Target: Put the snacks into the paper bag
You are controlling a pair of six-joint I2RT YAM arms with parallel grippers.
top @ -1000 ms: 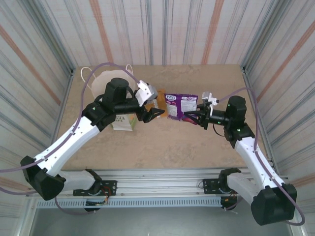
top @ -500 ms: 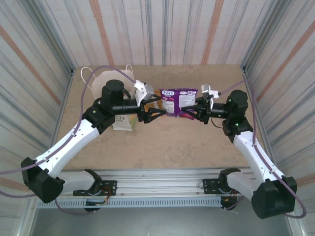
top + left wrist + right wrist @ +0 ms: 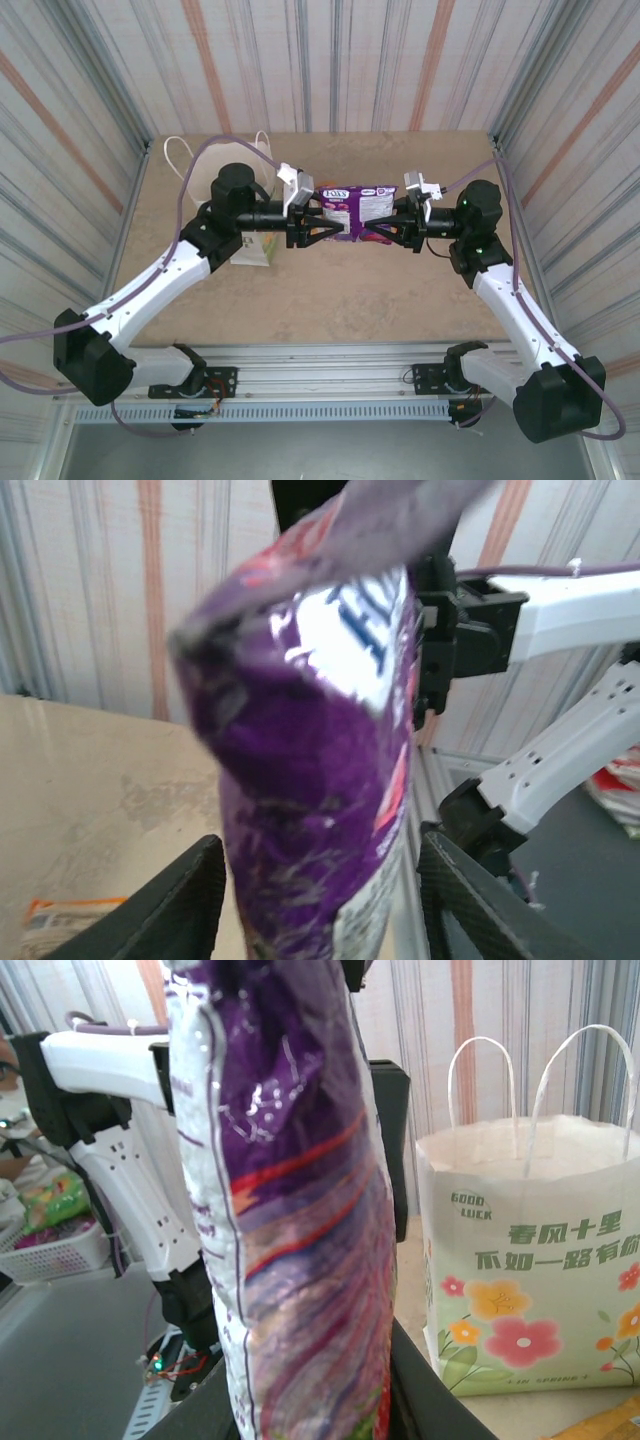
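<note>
2 pincers meet on 1 snack, held between them above the table (image 3: pixel 400 290).

Right gripper (image 3: pixel 310 1400): fingers hard against both faces of the purple packet (image 3: pixel 290 1190) near its lower end. I judge it clamped and carrying the load.

Left gripper (image 3: pixel 320 905): jaws spread wide, 1 finger on each side of the same packet, at most brushing it. Not gripping, as far as I can tell.

Packet attitude: on edge in both wrist views, rising out of the jaws. From above, its long side runs from 1 pincer to the other.

Paper bag (image 3: pixel 520 1260): upright, mouth open, 2 handles up. It sits ahead of the right pincer but off to one side, beyond the packet and beyond the left pincer. For the left pincer it is behind, close beside that arm's forearm. The left arm is clearly the nearer.

1 orange packet (image 3: pixel 70 920) lies flat on the table, below and to the side of the left pincer.

Judgement: mid-handover. The left should close before the right lets go, then swing back over the bag mouth.
</note>
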